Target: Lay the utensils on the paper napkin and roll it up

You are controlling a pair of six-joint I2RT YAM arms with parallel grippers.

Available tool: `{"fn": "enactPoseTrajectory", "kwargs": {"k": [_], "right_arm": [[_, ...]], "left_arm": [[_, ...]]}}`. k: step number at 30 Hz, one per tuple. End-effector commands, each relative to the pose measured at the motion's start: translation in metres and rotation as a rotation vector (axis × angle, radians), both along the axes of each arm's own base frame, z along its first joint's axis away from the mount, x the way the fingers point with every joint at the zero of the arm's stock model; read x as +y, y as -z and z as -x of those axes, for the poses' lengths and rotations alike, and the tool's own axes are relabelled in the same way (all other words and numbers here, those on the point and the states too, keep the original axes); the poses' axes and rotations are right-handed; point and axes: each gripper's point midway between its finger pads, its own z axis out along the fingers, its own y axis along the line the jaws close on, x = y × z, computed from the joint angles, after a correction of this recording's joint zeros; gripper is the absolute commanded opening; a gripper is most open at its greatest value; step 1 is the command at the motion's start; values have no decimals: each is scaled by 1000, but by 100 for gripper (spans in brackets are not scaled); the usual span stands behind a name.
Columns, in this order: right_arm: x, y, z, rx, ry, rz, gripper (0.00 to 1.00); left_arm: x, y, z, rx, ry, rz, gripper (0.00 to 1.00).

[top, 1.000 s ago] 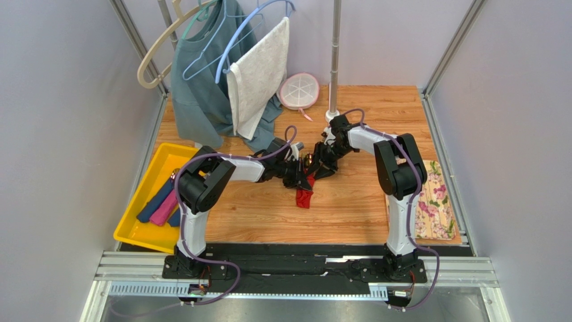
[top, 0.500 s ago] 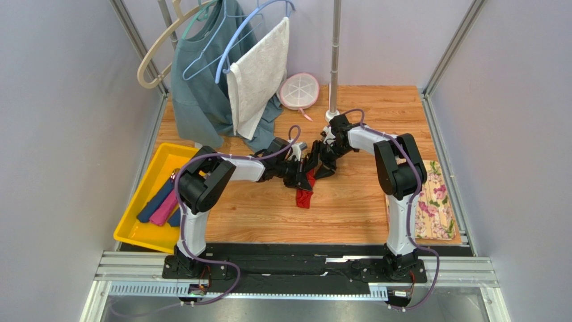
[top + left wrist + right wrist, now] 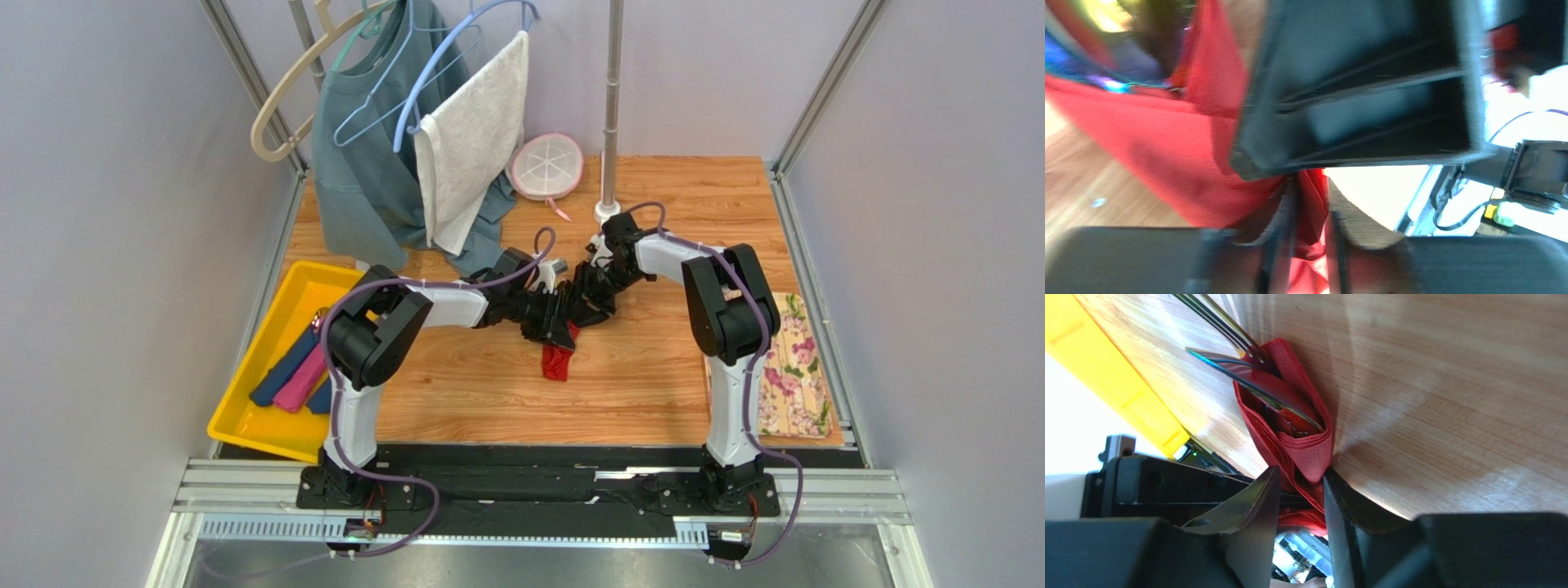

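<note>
Yellow tray (image 3: 261,371), left edge of the counter (image 3: 687,196) in the top view: holds navy and pink fabric rolls (image 3: 294,370), lying side by side. Floral cloth (image 3: 792,365) flat at the right edge.

The paper napkin (image 3: 1293,444) is folded into a loose red pouch in mid counter, with the utensils (image 3: 1229,338) tucked inside it. Their slim shiny ends stick out toward the upper left of the right wrist view.

Right hand (image 3: 1301,478): fingers narrow, closing on the pouch's lower end. Left hand (image 3: 1310,196): view blurred, fingers close together with red paper caught in the gap.

Against half a second ago, top view: the left hand has barely moved, still close against the right hand. The red patch between them is now mostly covered. The napkin's lower tail sits at the same spot below the hands. Tray and cloth unchanged.
</note>
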Motion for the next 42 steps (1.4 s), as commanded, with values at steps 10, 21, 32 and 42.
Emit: {"fn": "enactPoseTrajectory", "kwargs": {"k": [10,21,32,42], "right_arm": [[-14,-6,-6,-57,-50,37,36],[5,-68,-8,-88,-81,-161,30],[9,-26,-8,-46,-67,-60,19],[2,-2,-11,-71,-44,5,5]], "left_arm": [[7,20,16,48,23,-59,75],[8,20,11,25,8,-79,88],[9,19,7,12,0,-85,88],[9,18,8,10,-5,-78,87]]}}
